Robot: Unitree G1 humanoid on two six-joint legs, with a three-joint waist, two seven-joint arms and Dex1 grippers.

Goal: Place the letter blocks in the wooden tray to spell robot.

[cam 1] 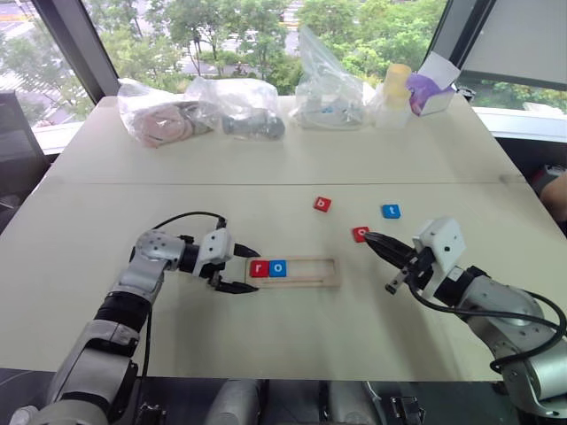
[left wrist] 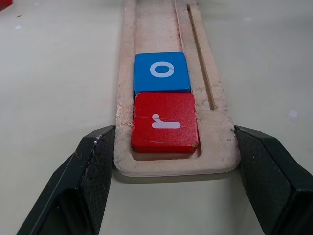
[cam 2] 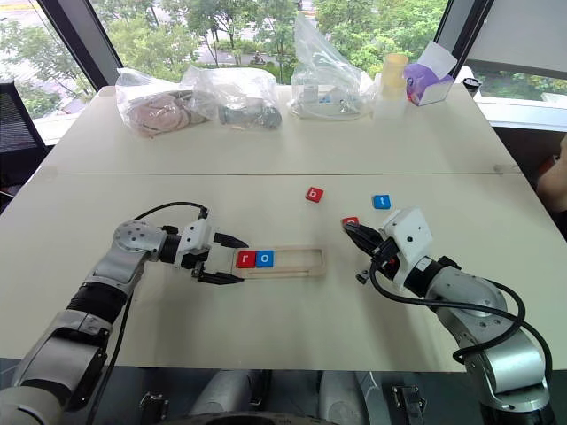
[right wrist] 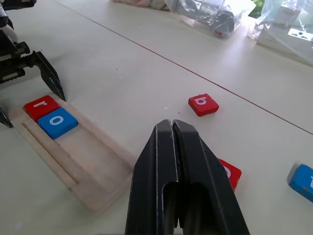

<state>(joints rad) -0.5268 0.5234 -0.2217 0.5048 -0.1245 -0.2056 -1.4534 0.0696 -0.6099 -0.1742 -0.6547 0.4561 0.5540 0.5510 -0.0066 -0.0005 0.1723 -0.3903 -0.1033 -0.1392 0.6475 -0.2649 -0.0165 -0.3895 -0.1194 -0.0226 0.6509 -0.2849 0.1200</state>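
Pale table (cam 1: 106, 221) under wide windows with trees beyond; clear plastic bags (cam 1: 199, 111) lined along its far edge. At left, left gripper (cam 1: 237, 269) spread wide, one finger on either side of the near end of the wooden tray (cam 1: 323, 279), gripping it. In that end of the recess, red r block (cam 1: 259, 268) touching blue o block (cam 1: 277, 267); remainder of recess bare. Loose further right: red b block (cam 1: 322, 204), red block (cam 1: 360, 234) partly hidden by black fingers, blue t block (cam 1: 391, 211). Right gripper (cam 1: 370, 239) pinched shut, empty, tips over that red block. Open tabletop toward the near edge.
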